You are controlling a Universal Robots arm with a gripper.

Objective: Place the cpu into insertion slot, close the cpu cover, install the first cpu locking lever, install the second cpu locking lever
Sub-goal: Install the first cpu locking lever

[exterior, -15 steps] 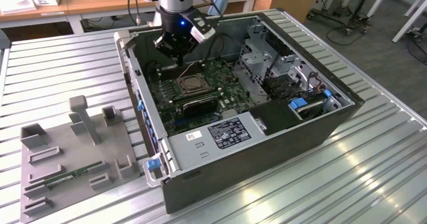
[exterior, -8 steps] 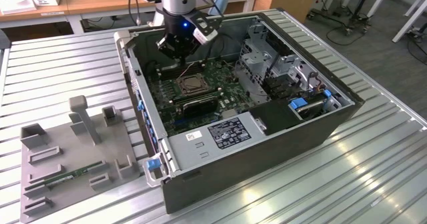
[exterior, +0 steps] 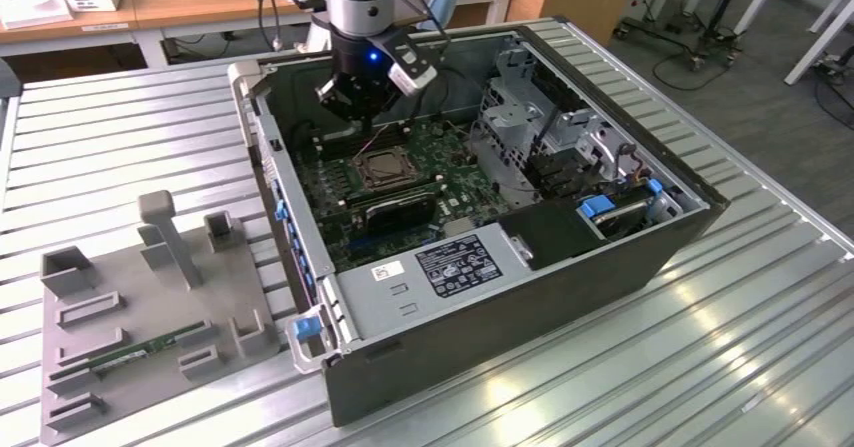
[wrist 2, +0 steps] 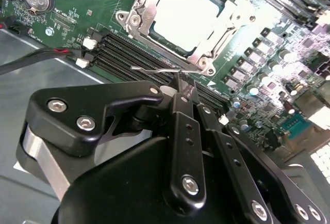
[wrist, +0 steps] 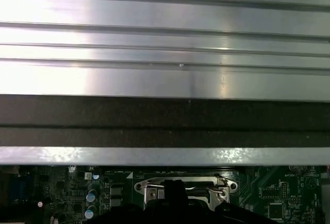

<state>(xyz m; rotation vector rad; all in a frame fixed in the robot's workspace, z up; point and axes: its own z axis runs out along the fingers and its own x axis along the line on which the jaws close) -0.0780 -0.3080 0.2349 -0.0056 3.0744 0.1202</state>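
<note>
1. Silver cover (exterior: 380,170) lies on the board (exterior: 447,147) in the exterior view, gripper (exterior: 358,107) just above.
2. Second wrist view: cpu (wrist 2: 191,15) sits under the shut cover (wrist 2: 147,17); fingers (wrist 2: 180,126), pressed together, meet a lever (wrist 2: 154,70) (unlatched, I judge).
3. First wrist view: gripper (wrist: 175,203) hangs over the cover (wrist: 206,185); both levers remain.

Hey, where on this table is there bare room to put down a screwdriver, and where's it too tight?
Bare ribbed table on the exterior view's right of the computer case, and the strip behind the grey fixture on its left. Crowded: inside the case, where the hand hangs by the insertion slot.
</note>
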